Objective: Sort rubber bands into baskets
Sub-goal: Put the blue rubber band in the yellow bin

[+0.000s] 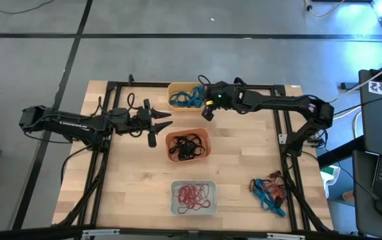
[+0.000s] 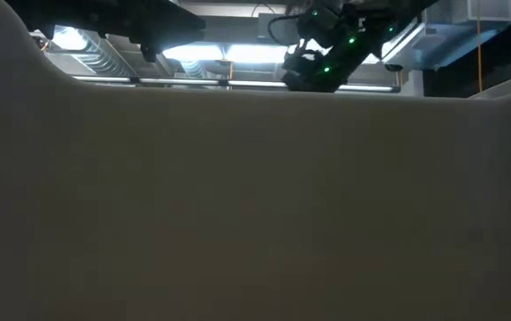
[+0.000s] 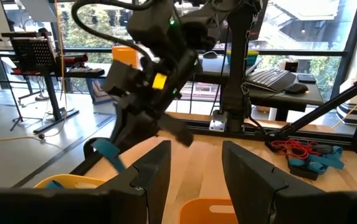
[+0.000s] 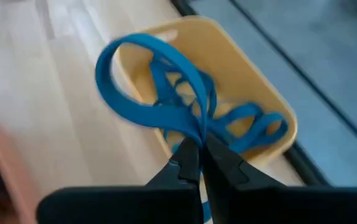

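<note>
Rubber bands first: from above, you've got blue ones in the yellow basket (image 1: 185, 95), black in the orange basket (image 1: 188, 145), red in the pale basket (image 1: 193, 198), and an unsorted pile (image 1: 269, 191) of blue and red near the table's right edge, so the colour scheme looks settled. Your right gripper (image 1: 208, 111) hangs just beside the yellow basket; the left gripper (image 1: 157, 124) waits well apart from it, next to the orange basket, fingers spread and holding nothing. At table height you see almost only a blank pale wall close to the lens, with the right arm (image 2: 326, 49) and ceiling lights above it. Through the left wrist, its two fingers (image 3: 153, 171) stand apart with a clear gap, and beyond them the right arm dangles a blue band (image 3: 111, 152) over the wooden table (image 3: 197, 162); behind that, a desk with a keyboard, a music stand and big windows. Through the right wrist, the fingers (image 4: 190, 163) are pinched tight on that blue band (image 4: 147, 81), its loop hanging above the yellow basket (image 4: 253, 74), likely ready for dropping in.
</note>
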Action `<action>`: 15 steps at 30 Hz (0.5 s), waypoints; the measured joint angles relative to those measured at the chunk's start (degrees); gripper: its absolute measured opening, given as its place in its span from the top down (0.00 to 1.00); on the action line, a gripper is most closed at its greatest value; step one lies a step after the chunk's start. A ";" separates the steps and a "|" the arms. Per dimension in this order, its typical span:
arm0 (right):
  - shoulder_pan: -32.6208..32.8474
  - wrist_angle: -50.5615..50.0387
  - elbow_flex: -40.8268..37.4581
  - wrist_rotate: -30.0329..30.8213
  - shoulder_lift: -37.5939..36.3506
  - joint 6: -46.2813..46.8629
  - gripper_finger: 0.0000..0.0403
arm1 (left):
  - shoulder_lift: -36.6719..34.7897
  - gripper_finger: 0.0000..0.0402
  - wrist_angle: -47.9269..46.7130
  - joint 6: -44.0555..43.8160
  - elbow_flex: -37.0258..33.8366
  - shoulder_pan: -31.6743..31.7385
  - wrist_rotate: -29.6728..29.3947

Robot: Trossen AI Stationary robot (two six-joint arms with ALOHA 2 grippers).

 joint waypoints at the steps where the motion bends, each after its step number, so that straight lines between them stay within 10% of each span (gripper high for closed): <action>1: 0.02 1.90 -0.01 0.52 0.74 -0.65 0.98 | 0.00 0.65 0.00 -0.02 0.00 0.00 -0.01; 15: -6.54 19.01 -0.01 -2.60 7.96 -1.86 0.98 | 0.00 0.65 -0.02 0.04 0.01 0.00 0.00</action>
